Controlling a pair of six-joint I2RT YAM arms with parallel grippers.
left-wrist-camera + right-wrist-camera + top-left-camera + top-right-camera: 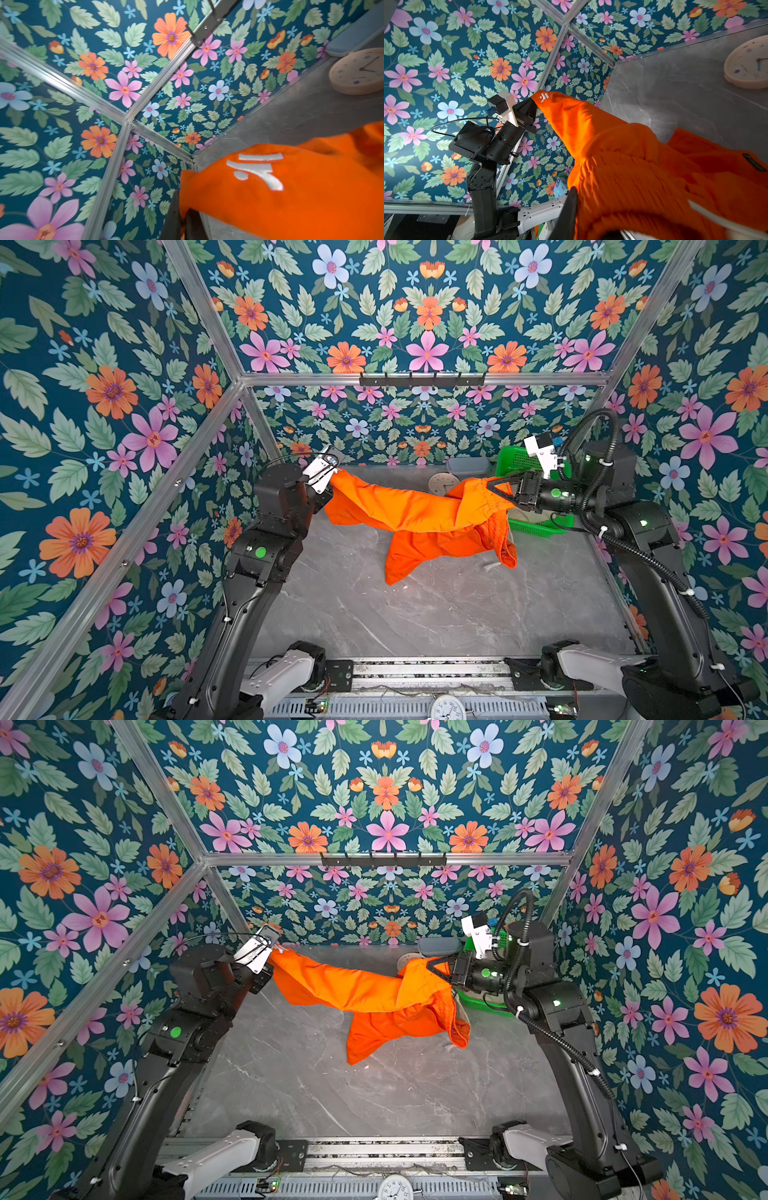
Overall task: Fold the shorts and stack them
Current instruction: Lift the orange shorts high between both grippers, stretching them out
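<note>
Across the lower middle of both top views spreads the grey marbled table (415,614), bare along its near half.

Above it, in the centre of each frame, the orange shorts (415,514) (357,990) hang stretched between the two arms. The cloth sags in the middle, one leg drooping toward the tabletop just right of centre. Whether its tip touches the table cannot be told.

At the right of the frame, behind the right arm, a green basket (511,460) stands on the far side of the table. Left of it, at the back wall, lies a grey box (469,466). A round beige clock (442,483) (359,72) lies flat just in front of that box, partly hidden by the shorts.

The right gripper (498,489) (440,969) is right of centre, pointing toward the middle of the frame. Its jaws are partly open on the gathered elastic waistband of the shorts.

The left gripper (332,477) (534,102) is left of centre, raised off the table. Its jaws are pinched together on a corner of one leg.

In the right wrist view, a small white logo (544,97) sits on the cloth right at that clamped corner. It fills the lower right of the left wrist view (257,170).
</note>
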